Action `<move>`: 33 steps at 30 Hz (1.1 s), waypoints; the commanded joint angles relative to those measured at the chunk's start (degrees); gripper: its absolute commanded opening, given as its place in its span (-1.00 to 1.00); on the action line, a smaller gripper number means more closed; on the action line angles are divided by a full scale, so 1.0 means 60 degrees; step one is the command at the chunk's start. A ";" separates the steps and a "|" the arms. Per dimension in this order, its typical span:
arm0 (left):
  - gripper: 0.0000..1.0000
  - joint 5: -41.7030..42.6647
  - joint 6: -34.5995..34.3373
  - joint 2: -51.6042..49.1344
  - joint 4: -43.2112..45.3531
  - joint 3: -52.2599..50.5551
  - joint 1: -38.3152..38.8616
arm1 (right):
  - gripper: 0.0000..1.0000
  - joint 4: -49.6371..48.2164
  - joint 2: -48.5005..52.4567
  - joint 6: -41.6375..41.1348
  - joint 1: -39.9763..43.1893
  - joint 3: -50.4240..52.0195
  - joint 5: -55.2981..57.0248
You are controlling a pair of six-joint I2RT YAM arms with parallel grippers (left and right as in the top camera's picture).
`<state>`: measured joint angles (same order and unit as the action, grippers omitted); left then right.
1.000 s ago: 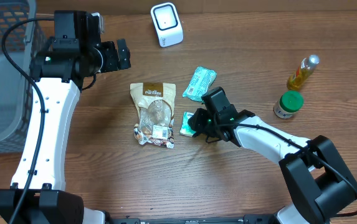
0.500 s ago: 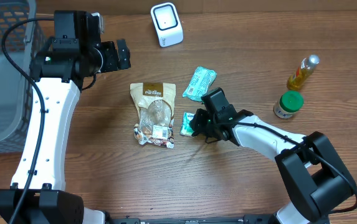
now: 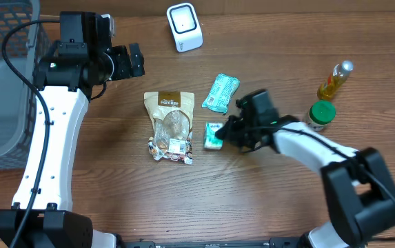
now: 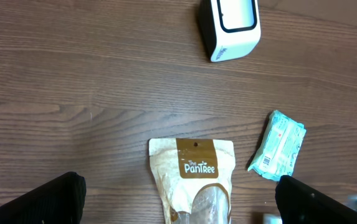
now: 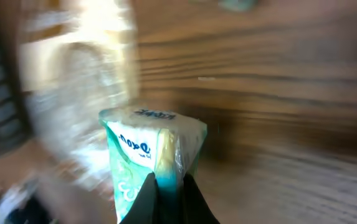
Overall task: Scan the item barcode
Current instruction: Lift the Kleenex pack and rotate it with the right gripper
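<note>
On table (image 3: 266, 200): at left edge, basket (image 3: 4, 89). Far centre, scanner (image 3: 184, 26). Centre, pouch (image 3: 169, 125), lying flat. Just right of pouch's far end, apart from it, packet (image 3: 220, 94). Just right of pouch's near half, before packet, pack (image 3: 214, 136), at tip of right gripper (image 3: 228, 134). Far right, bottle (image 3: 336, 80); just before it, jar (image 3: 318, 116). Between basket and scanner, behind pouch, left gripper (image 3: 135, 60).

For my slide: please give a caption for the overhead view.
Right gripper pinches a small green packet beside a brown snack pouch; white scanner stands beyond.
</note>
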<state>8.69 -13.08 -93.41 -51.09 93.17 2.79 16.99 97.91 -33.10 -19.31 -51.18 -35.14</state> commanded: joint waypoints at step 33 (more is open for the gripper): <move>0.99 -0.0051 0.0222 -0.0004 0.0015 0.0120 0.0040 | -0.92 0.0291 -0.6186 0.2473 0.1927 0.0011 -0.9136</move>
<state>8.71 -13.08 -93.41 -51.09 93.17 2.79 18.92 61.93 -17.67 -7.94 -51.18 -88.05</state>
